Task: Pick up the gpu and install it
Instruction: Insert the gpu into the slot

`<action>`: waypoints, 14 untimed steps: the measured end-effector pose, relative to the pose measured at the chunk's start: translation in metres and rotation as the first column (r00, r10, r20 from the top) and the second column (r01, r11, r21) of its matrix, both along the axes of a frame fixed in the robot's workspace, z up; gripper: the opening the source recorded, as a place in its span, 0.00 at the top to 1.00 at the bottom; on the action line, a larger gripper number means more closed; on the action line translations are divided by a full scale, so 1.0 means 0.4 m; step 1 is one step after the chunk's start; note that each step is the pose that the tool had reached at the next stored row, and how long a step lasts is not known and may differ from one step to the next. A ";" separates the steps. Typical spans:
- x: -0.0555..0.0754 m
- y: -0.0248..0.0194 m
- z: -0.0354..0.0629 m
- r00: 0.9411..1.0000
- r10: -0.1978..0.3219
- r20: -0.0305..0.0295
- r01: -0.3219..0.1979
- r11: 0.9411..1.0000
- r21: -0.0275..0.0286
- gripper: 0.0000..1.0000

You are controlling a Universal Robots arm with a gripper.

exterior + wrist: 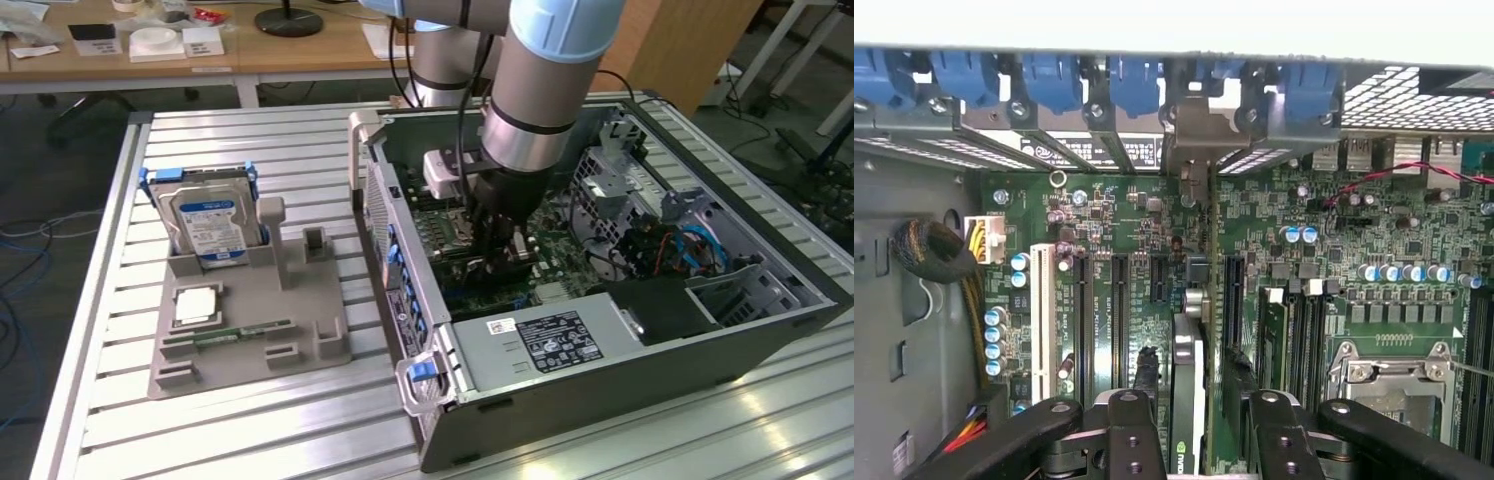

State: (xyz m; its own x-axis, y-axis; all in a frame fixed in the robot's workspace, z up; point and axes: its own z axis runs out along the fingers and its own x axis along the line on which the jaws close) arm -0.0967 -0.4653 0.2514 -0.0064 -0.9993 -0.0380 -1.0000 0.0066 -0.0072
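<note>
The gpu stands on edge in a motherboard slot inside the open computer case. Its metal bracket sits against the case's rear wall, under the blue latches. My gripper straddles the card. One dark fingertip is on each side of it, with a small gap between each pad and the card, so the gripper is open. In the exterior view the gripper reaches straight down into the case over the motherboard and hides the card.
A grey fixture tray lies at the exterior view's left with a silver hard drive standing in it and a green RAM stick. Inside the case are the power supply, drive cage, RAM slots and CPU socket.
</note>
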 end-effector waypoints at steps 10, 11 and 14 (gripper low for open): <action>0.002 0.003 -0.001 1.000 0.000 -0.002 0.000 1.000 0.002 0.60; 0.002 0.003 -0.001 1.000 0.000 -0.002 0.000 1.000 0.002 0.60; 0.002 0.003 -0.001 1.000 0.000 -0.002 0.000 1.000 0.002 0.60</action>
State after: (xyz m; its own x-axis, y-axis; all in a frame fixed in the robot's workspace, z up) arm -0.0960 -0.4641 0.2512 -0.0064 -0.9992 -0.0402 -1.0000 0.0066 -0.0053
